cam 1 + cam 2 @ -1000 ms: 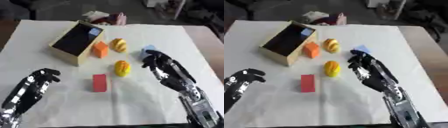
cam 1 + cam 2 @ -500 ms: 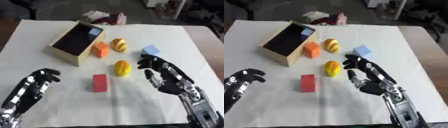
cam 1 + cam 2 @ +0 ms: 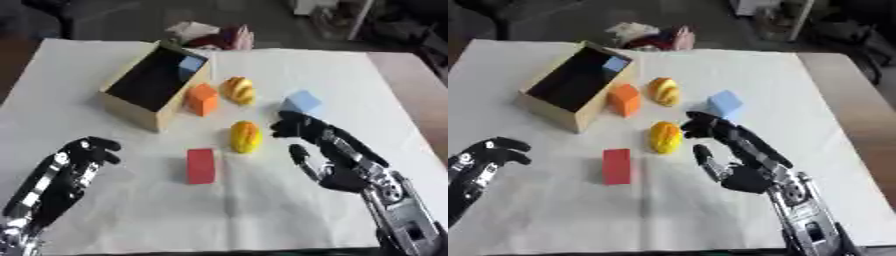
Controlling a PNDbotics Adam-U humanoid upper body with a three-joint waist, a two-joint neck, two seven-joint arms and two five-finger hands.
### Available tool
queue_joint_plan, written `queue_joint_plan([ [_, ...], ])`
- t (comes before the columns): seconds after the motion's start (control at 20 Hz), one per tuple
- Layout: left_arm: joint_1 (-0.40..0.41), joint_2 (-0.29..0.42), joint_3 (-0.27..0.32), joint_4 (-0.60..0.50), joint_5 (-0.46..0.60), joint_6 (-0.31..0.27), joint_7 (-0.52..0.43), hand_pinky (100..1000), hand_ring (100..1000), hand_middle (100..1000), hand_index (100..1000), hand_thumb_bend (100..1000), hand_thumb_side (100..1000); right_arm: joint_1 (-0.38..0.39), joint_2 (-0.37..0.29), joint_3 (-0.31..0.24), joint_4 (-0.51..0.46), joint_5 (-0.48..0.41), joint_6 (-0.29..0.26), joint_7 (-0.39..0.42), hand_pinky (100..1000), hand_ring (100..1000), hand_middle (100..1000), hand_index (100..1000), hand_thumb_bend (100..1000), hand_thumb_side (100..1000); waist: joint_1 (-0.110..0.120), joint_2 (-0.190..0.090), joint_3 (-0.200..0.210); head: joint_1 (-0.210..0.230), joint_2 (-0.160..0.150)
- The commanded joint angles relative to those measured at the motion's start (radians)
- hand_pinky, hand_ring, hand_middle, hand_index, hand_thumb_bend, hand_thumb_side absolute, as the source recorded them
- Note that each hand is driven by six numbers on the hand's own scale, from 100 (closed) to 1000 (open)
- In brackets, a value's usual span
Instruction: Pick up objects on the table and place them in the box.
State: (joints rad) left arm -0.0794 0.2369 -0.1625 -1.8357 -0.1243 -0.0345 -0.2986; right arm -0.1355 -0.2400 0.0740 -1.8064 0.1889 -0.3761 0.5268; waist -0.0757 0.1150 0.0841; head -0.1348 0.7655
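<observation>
A white cloth-covered table [image 3: 367, 80] is filling the view from the robot's head, with several small objects spread across it.

At the lower left, the robot's black left hand [image 3: 74, 162] is hovering above the cloth with its fingers curled and holding nothing; it is sitting where it sat a second ago.

Moving right, an open tan wooden box [image 3: 131, 105] is lying at an angle, with a small pale blue block [image 3: 191, 64] already inside at its far end. An orange cube [image 3: 202, 99] is touching the box's outer wall. Below it, well apart, a red rectangular block [image 3: 200, 165] is lying flat. Further right, a yellow and orange striped rounded object [image 3: 237, 90] is sitting just beside the orange cube, and a second yellow oval object [image 3: 245, 136] is lying nearer the robot. A light blue cube [image 3: 301, 103] is standing behind and to the right of that.

At the right, the robot's black right hand [image 3: 328, 150] is the thing that is changing. Over the last second it has been drawing back from the light blue cube and swinging left and downward, so its spread, slightly bent fingers are now reaching just beside the yellow oval, thumb set apart, not yet closed on anything.

This suggests the yellow oval is the next pick. Five objects are waiting outside the box, so the task appears to be at an early stage.
</observation>
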Motion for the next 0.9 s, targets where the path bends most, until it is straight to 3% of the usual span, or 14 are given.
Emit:
queue_joint_plan([
  [0.05,-0.008,0.01,0.0,-0.011,0.0,-0.001,-0.005,826,652,675,745,100,752,-0.057,-0.098,0.007,-0.002,0.011,-0.033,0.008,875,838,837,990,100,477,0.002,-0.014,0.002,-0.003,0.005],
  [0.4,-0.005,0.016,-0.002,-0.01,-0.001,-0.002,-0.007,826,653,675,745,100,749,-0.229,-0.302,0.071,0.111,0.038,-0.089,0.04,886,869,868,1000,100,310,-0.003,-0.023,0.01,0.003,0.005],
  [0.7,-0.002,0.02,-0.002,-0.01,-0.001,-0.002,-0.008,826,654,675,745,100,749,-0.329,-0.413,0.091,0.275,0.066,-0.129,0.036,890,894,892,1000,100,241,-0.006,-0.027,0.016,0.005,0.005],
  [0.9,0.0,0.021,-0.003,-0.01,-0.002,-0.002,-0.008,826,655,675,745,100,749,-0.395,-0.451,0.097,0.411,0.139,-0.159,0.037,897,928,926,1000,100,241,-0.005,-0.029,0.018,0.007,0.005],
])
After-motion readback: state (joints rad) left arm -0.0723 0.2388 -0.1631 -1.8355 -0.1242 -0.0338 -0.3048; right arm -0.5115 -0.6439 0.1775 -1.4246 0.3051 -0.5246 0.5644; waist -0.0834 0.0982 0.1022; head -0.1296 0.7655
